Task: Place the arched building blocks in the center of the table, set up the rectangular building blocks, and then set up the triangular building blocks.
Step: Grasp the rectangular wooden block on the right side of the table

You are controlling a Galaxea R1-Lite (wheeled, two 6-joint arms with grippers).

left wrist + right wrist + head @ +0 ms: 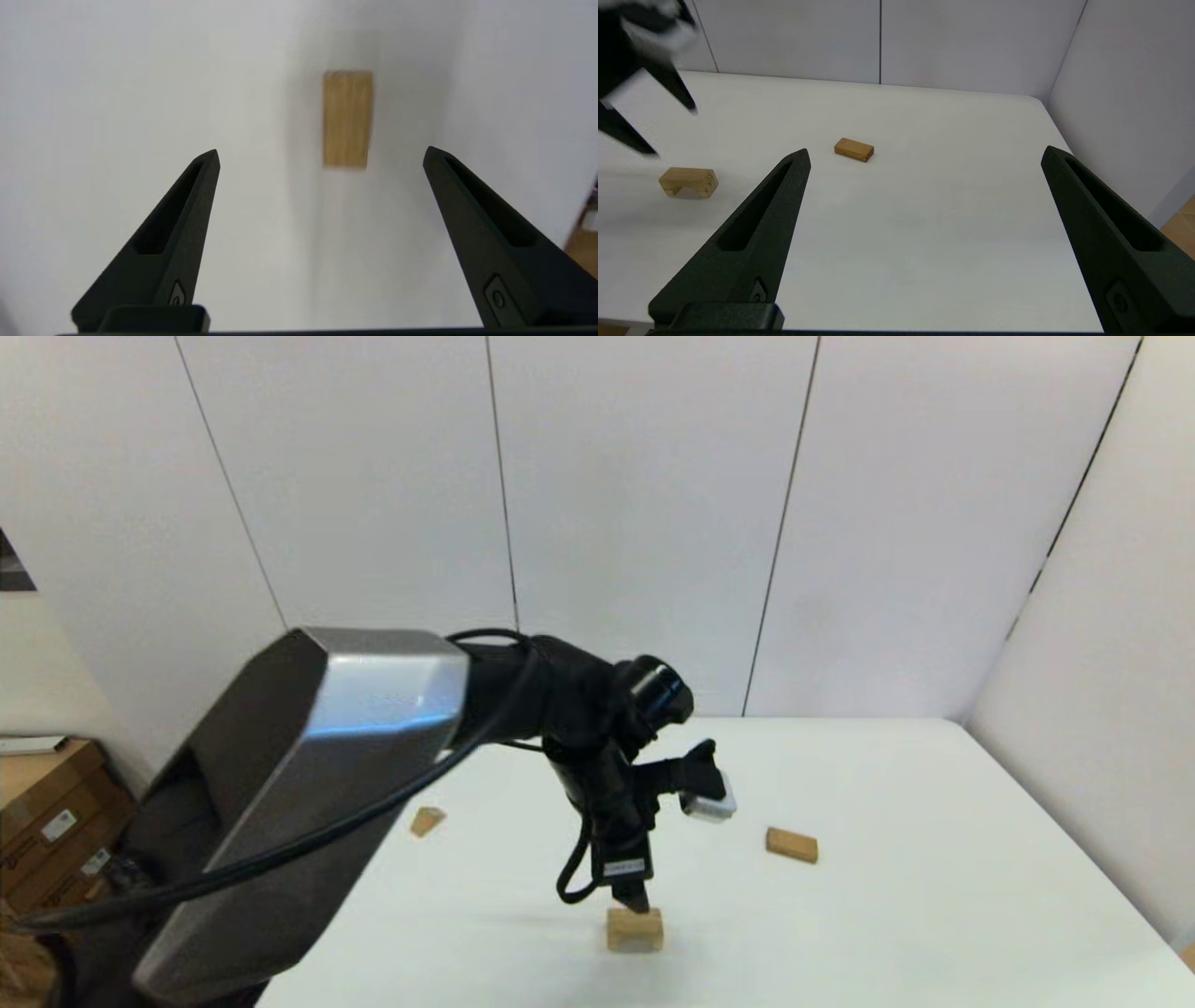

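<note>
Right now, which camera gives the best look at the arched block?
The right wrist view: the arched block sits unobstructed on the table, its hollow facing down and plain to see. The head view shows it just under the left gripper, hollow hidden. The left wrist view shows only its flat top.

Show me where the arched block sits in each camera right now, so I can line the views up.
Head view: the arched block stands low in the middle, right under the left tool.
Left wrist view: seen from above, beyond the open left tool.
Right wrist view: at the left edge, hollow facing down onto the table.
Shared landmark: the rectangular block appears in the head and right wrist views only.
</note>
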